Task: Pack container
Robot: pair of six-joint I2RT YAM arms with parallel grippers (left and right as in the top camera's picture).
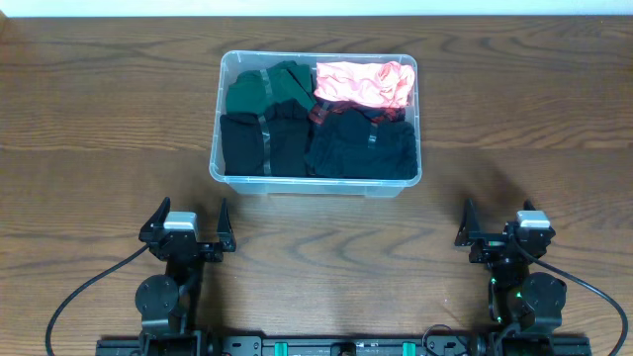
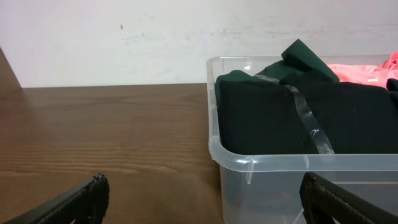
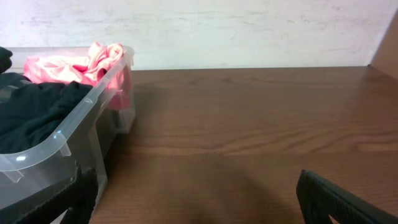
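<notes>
On the surface [image 1: 99, 148], container [image 1: 315, 182] is filled with dark clothes [image 1: 297, 143] and a pink garment [image 1: 364, 84]; left gripper [image 1: 193, 216] and right gripper [image 1: 497, 220] are parked nearby, jaws released, empty.

Clear glossy plastic container [image 1: 315, 182], soft cloth, matt wood table [image 1: 109, 119]

I count one container [image 1: 315, 184] and two grippers [image 1: 193, 216] [image 1: 497, 220]. Inside are one pink garment [image 1: 364, 84], one green garment [image 1: 262, 89] and two black bundles [image 1: 259, 143] [image 1: 361, 150].

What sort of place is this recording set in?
Probably an indoor lab or test bench: a wooden table, a plain white wall behind it, and a clear container of folded clothes.
</notes>
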